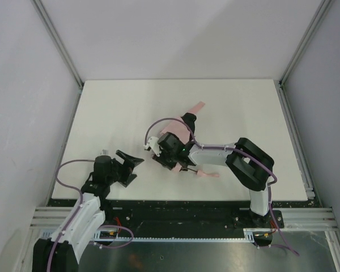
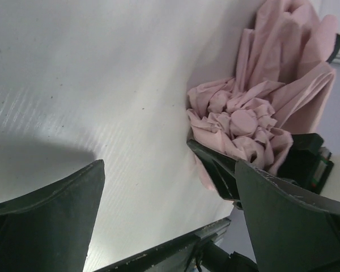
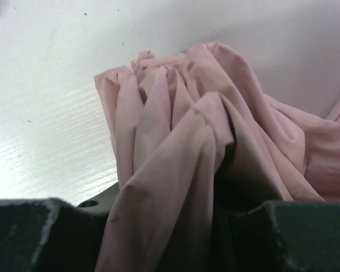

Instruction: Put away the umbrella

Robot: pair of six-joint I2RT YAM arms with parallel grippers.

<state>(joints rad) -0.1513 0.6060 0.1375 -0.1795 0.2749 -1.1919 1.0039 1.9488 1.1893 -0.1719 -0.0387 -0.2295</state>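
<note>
Right end effector (image 3: 164, 226) clamped on bunched pink umbrella (image 3: 215, 130), left end effector (image 1: 131, 165) spread wide, empty, nearby

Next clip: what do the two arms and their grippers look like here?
Both arms mix white links with black joints. The left arm and right arm each trail a looping purple cable. The left gripper has broad, black, wedge-shaped fingers. A small green light glows on the right wrist.

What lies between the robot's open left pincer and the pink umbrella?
Only bare white table: the left wrist view shows it between the left pincer and the umbrella, and the top view agrees.
</note>
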